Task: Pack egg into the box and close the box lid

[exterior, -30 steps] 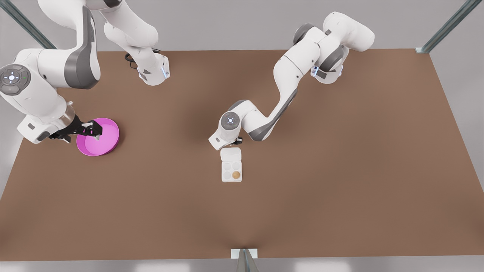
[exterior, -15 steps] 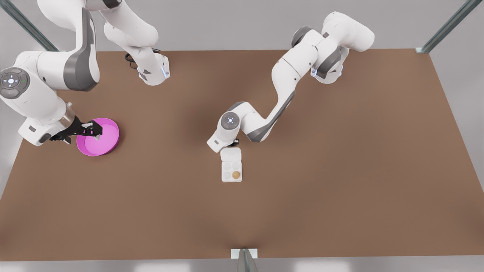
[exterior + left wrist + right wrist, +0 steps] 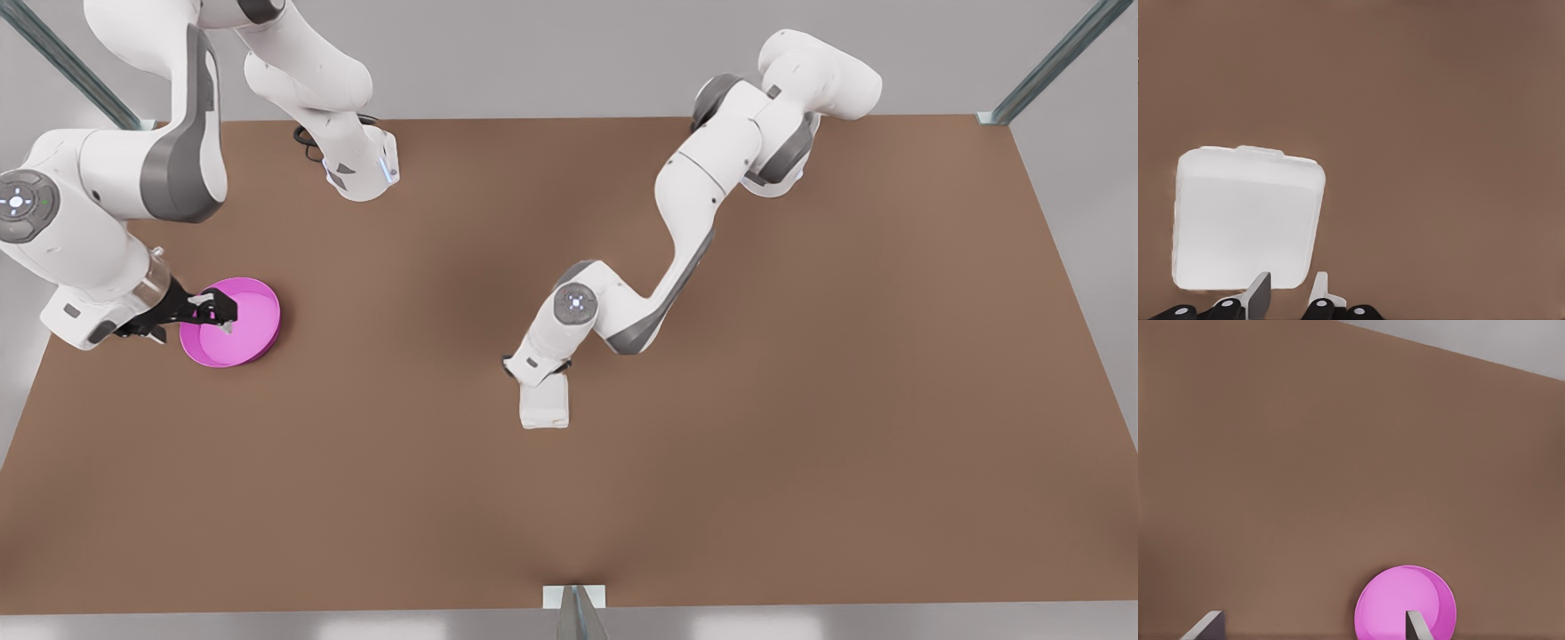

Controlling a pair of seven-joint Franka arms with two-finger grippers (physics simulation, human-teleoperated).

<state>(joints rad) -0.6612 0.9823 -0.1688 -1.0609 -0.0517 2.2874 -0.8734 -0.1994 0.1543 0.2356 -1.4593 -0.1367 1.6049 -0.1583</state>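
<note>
A small white box (image 3: 545, 409) sits near the middle of a brown table (image 3: 800, 400) with the box lid (image 3: 1245, 223) folded flat over its tray, so its cups and the egg are hidden; from the left wrist view the lid is a plain white rounded rectangle with a small tab along one edge; the left gripper (image 3: 1288, 293) hangs just at the box's near edge, its two pale fingers (image 3: 1258, 293) a narrow gap apart and holding nothing, one fingertip overlapping the lid's edge in that picture, though contact cannot be judged; in the front view this arm's wrist covers the box's far end; well apart, at the front view's left, a round magenta-pink dish (image 3: 253, 333) rests on the table; the right gripper (image 3: 216, 313) is poised over the dish's rim, its fingers (image 3: 1415, 625) spread wide and empty.
</note>
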